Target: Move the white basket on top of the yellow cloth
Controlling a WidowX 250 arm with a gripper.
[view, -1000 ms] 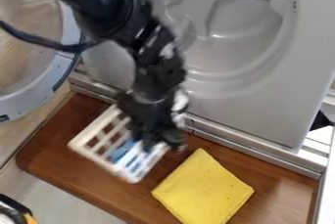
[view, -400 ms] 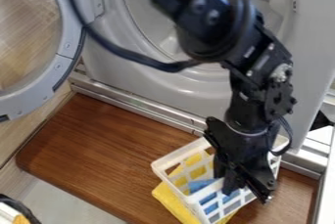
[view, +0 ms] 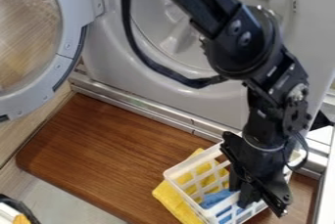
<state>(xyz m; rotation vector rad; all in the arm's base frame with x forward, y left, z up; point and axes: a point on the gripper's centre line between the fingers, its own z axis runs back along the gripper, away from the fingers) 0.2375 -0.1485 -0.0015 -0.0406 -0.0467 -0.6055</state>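
Note:
My gripper (view: 262,206) is at the lower right, shut on the near side of the white basket (view: 188,199), with the basket's wall between its fingers. Beneath the basket lies the yellow cloth (view: 171,201); its left corner sticks out, and more yellow shows through the openings of the basket. The basket overhangs the cloth toward the right. Whether it rests on the cloth or hangs just above cannot be told. A blue item (view: 214,198) lies inside, partly hidden by the gripper.
The brown wooden board (view: 108,152) runs left of the basket. Behind it stands the grey machine front (view: 196,101) with a metal ledge (view: 140,104) along its base. Its round door (view: 68,47) hangs open at the upper left.
The gripper has carried the basket from the board's left-middle rightward and down, over the cloth. Since the latest earlier frame both have shifted slightly further right.

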